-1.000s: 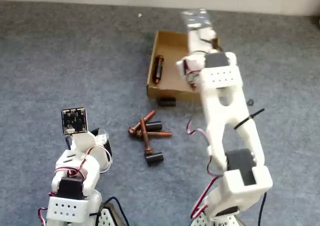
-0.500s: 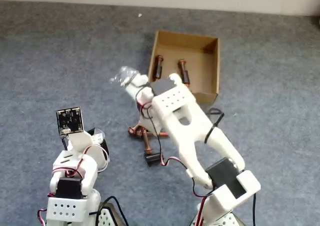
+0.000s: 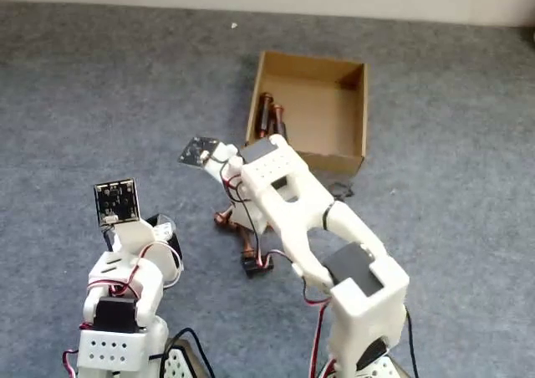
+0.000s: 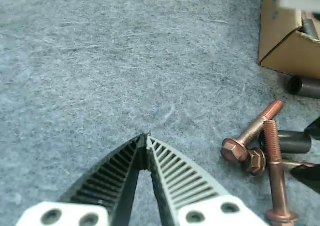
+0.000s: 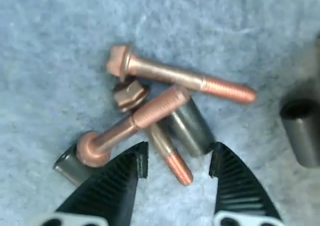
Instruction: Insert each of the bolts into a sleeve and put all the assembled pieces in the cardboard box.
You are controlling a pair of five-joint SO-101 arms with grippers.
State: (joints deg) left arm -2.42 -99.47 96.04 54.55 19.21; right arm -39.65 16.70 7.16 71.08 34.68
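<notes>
Right wrist view: right jaws wide apart above bolts (image 5: 170,74) (holding nothing); left wrist view: left jaws closed, empty.

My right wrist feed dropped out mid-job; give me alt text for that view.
The right gripper hangs open, its black ribbed fingers above a loose pile of three crossed copper-coloured hex-head bolts on blue-grey carpet. One dark grey metal sleeve lies in the pile between the fingers, another apart from it.
</notes>
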